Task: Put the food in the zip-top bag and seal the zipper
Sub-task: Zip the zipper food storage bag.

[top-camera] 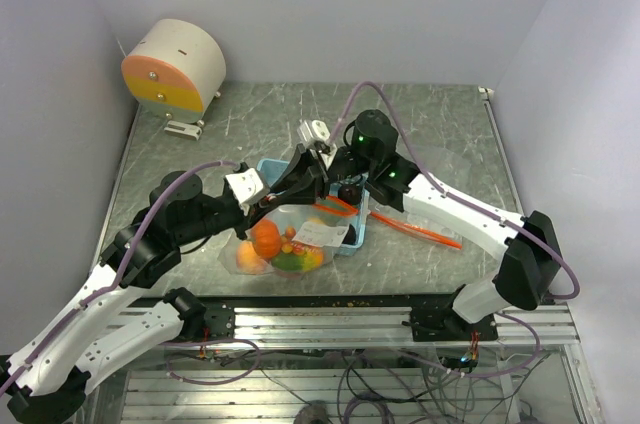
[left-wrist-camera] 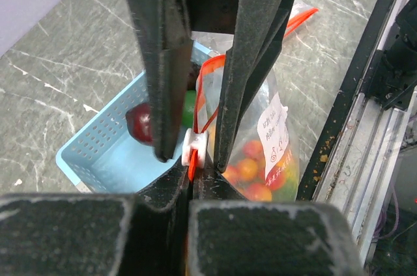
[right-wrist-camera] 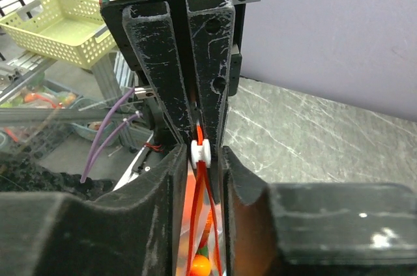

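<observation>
Where the two arms meet over the middle of the tabletop (top-camera: 440, 134), the zip-top bag (top-camera: 290, 234) lies nearest the metal rail (top-camera: 330, 294) at the front edge. The food (top-camera: 268, 242) shows through its clear film as orange, red and green pieces packed together. At the bag's mouth the left tool (left-wrist-camera: 190, 176) is pinched tight on the orange zipper strip (left-wrist-camera: 207, 97), its fingers meeting with no gap. Directly above that pinch sits the white slider (left-wrist-camera: 195, 148). The right tool (right-wrist-camera: 201, 159) comes at it from the opposite side, set narrow with one finger close against each flank of the slider. Just behind the bag is the light blue basket (left-wrist-camera: 98, 146), touching it. A dark red piece (left-wrist-camera: 139, 124) and a green piece (left-wrist-camera: 189, 108) lie inside the basket, outside the bag. The zipper strip of another bag lies to the right on the grey, marble-veined tabletop. A drum-shaped object (top-camera: 175, 69) with a pink and orange face stands at the far left corner, well apart from everything else. Plain pale lilac walls (top-camera: 320, 4) close in the back and sides. The left arm (top-camera: 150, 244) reaches in low from the near left, forearm angled toward the centre. The right arm (top-camera: 470, 214) rises from the near right, bends at a raised elbow beyond the basket, and turns its wrist back down onto the slider.
</observation>
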{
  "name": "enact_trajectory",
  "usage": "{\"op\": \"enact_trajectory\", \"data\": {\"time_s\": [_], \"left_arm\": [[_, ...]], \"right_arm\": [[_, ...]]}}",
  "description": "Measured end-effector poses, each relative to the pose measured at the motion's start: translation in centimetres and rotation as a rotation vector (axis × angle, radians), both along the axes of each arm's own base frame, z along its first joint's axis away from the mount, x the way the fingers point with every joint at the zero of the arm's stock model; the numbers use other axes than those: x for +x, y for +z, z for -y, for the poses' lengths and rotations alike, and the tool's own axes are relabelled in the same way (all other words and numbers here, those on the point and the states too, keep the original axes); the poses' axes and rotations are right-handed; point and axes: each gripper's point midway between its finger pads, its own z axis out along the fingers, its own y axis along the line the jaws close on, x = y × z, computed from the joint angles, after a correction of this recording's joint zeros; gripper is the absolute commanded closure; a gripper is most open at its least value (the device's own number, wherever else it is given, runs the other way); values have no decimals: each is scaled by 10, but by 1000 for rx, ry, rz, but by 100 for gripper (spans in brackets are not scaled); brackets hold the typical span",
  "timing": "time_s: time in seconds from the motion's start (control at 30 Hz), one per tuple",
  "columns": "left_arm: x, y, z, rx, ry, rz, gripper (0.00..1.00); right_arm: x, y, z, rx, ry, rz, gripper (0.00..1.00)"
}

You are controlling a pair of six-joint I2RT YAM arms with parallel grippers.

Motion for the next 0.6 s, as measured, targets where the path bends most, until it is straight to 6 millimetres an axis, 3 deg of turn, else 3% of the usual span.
{"op": "enact_trajectory", "data": {"time_s": [0.23, 0.6], "left_arm": [[0, -1, -1, 3, 3, -2, 93], [-5, 0, -10, 9, 26, 2, 93]], "right_arm": [[-1, -1, 0, -9, 2, -8, 92], [2, -8, -1, -33, -13, 29, 93]]}}
